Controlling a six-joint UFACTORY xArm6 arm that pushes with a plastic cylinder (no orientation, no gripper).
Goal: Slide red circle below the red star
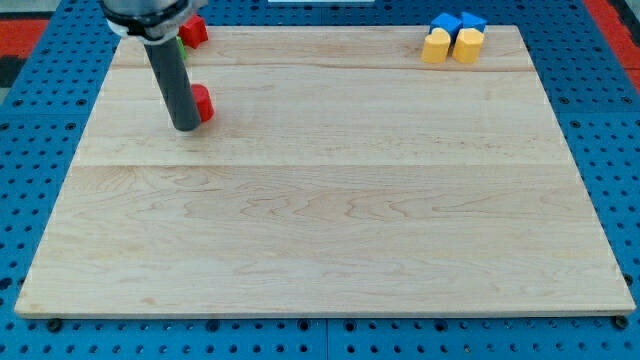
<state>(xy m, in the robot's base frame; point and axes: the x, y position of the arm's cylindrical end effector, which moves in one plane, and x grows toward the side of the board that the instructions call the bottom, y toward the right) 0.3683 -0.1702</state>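
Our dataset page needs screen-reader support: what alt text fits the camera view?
My tip touches a red block on a pale wooden board, below another red block beside something green. Two blue blocks and two yellow blocks cluster top right.

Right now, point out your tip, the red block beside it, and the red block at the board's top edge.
My tip (186, 128): camera view, the rod's lower end.
Lower red block (204, 103): camera view, its exposed right side.
Upper red block (194, 30): camera view, its visible face.
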